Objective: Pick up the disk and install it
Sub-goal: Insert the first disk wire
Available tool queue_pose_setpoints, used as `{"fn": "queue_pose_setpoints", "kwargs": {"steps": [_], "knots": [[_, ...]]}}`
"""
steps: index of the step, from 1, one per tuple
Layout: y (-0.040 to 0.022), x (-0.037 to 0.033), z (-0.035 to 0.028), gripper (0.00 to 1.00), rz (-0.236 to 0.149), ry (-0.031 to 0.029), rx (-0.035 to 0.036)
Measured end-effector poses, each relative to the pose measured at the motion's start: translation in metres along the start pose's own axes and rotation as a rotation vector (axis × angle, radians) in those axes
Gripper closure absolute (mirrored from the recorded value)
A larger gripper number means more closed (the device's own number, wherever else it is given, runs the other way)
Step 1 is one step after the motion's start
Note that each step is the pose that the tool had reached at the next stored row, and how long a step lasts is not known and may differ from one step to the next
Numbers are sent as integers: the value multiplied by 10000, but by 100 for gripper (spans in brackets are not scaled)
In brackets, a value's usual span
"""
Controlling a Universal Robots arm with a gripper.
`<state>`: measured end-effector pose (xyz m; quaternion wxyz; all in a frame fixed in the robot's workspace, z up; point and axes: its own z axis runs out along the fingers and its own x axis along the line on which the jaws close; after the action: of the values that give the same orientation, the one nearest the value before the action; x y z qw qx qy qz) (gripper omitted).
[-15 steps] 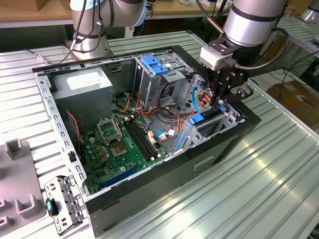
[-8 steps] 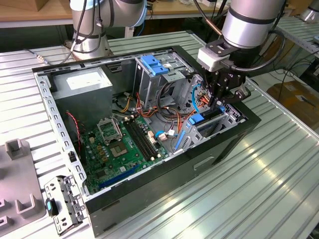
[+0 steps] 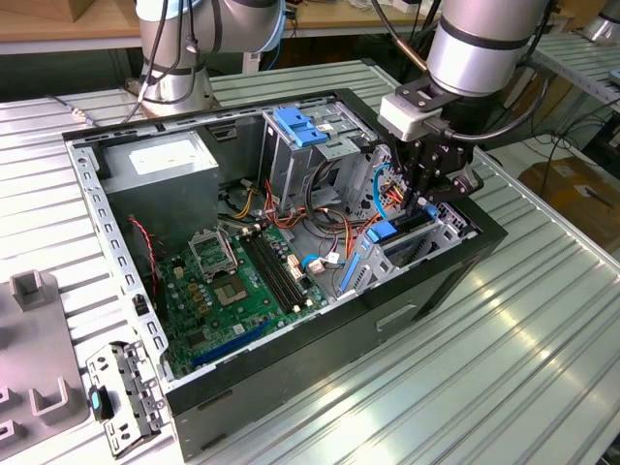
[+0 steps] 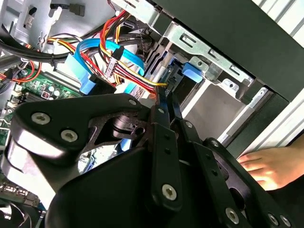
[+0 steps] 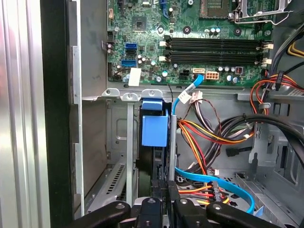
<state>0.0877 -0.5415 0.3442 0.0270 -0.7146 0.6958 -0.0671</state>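
Blue-framed, the disk [image 3: 383,231] stands at three o'clock in the case [image 3: 320,358], exterior view. We judge it stiff, heavy and shock-shy: grasp the frame edges. Of the gripper's [image 3: 424,201] hold, we cannot tell.

Blue plastic-edged disk [image 5: 155,130], matt black metal end effector [image 3: 421,201], ribbed bare-metal table [image 3: 504,339]

Ribbed grey metal table [image 3: 484,387] — wooden worktop [image 3: 58,29] behind, cardboard box [image 3: 579,189] toward the exterior view's right.
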Motion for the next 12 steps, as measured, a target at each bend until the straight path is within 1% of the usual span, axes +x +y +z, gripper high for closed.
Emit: {"fn": "queue_pose_setpoints", "kwargs": {"steps": [6, 9, 10, 12], "knots": [[1, -1, 15, 84, 33, 5, -5], [-2, 1, -5, 84, 34, -3, -4], [-4, 1, -20, 84, 34, 3, -5], [-4, 7, -24, 84, 33, 1, -4]]}}
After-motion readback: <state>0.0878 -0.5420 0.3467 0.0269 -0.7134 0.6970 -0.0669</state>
